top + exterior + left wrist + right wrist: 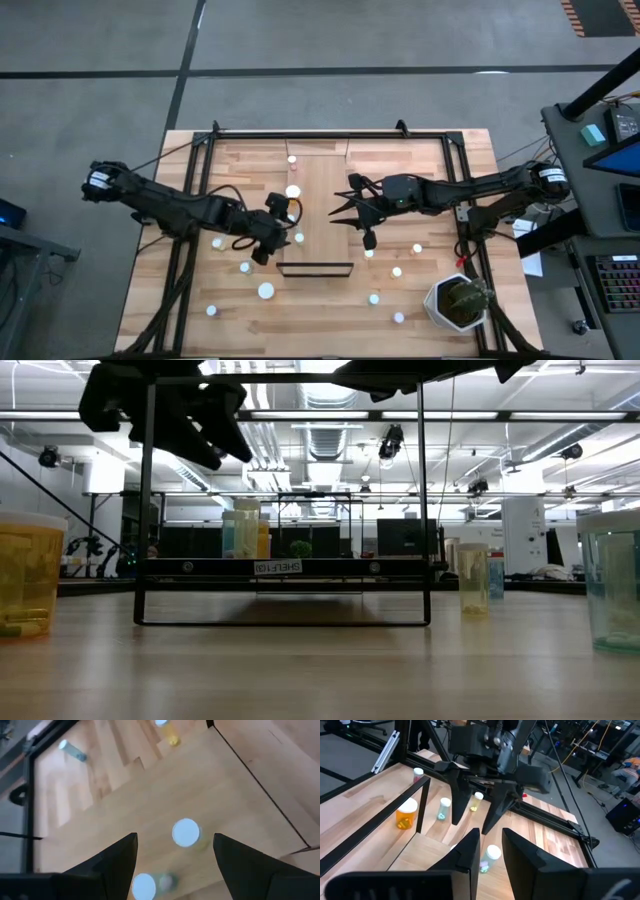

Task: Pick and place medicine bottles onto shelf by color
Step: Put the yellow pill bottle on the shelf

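The light-wood shelf lies along the table's middle, with its dark rail at the near end. Small white-capped bottles stand on it and on the table on both sides. My left gripper hovers open over the shelf's left edge. In its wrist view a yellowish bottle stands below, between the spread fingers and untouched. My right gripper hovers over the shelf's right side, its fingers a narrow gap apart. A greenish bottle stands beyond them.
A potted green plant stands at the near right corner. A larger orange bottle stands by the shelf frame. Dark frame rails run along both table sides. The two grippers face each other closely over the shelf.
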`<state>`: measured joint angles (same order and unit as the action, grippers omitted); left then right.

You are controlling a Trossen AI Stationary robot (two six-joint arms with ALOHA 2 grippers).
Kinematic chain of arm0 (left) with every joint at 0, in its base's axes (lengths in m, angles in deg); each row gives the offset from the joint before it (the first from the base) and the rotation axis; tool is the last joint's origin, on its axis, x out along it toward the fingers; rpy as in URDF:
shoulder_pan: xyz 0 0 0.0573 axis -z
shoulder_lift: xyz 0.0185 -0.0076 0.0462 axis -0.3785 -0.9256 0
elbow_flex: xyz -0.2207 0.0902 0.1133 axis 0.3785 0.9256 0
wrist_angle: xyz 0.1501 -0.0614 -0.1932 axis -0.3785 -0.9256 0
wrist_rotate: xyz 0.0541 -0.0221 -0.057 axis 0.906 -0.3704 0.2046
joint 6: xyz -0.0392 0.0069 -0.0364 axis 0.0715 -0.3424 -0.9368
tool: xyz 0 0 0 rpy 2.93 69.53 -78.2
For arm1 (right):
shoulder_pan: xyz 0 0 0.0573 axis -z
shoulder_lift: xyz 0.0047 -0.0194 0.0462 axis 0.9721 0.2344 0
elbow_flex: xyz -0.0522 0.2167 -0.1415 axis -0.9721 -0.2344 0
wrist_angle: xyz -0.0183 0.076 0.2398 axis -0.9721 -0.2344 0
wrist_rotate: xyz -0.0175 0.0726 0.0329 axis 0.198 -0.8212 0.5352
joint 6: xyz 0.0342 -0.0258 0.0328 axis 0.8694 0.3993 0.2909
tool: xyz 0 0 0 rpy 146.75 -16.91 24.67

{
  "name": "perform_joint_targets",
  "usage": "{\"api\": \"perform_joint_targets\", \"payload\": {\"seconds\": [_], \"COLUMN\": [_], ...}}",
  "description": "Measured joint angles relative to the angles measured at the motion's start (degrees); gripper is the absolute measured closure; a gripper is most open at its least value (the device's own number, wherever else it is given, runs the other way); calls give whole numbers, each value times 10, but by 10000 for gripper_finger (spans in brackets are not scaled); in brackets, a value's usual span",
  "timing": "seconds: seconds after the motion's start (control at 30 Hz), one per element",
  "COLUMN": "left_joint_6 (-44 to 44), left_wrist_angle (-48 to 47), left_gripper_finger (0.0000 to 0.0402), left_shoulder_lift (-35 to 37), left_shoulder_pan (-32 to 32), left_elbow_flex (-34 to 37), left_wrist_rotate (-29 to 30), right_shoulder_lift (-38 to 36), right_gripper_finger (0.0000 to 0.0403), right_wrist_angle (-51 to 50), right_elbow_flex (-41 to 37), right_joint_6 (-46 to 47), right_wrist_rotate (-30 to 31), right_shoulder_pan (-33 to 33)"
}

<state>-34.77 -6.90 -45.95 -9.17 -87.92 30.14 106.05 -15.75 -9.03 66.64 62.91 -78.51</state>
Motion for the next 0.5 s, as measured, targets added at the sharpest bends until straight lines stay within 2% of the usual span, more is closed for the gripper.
{"api": "perform_joint_targets", "payload": {"seconds": [0.23,0.5], "left_joint_6": [9,49], "left_wrist_angle": [12,29], "left_gripper_finger": [158,158], "left_shoulder_lift": [-2,-14], "left_shoulder_pan": [-8,-21], "left_elbow_flex": [6,7], "left_wrist_rotate": [-67,-78], "right_shoulder_lift": [0,0], "right_gripper_finger": [337,339], "right_wrist_angle": [0,0], "right_elbow_flex": [0,0], "right_joint_6": [0,1], "right_wrist_rotate": [0,0], "right_shoulder_pan": [0,4]}}
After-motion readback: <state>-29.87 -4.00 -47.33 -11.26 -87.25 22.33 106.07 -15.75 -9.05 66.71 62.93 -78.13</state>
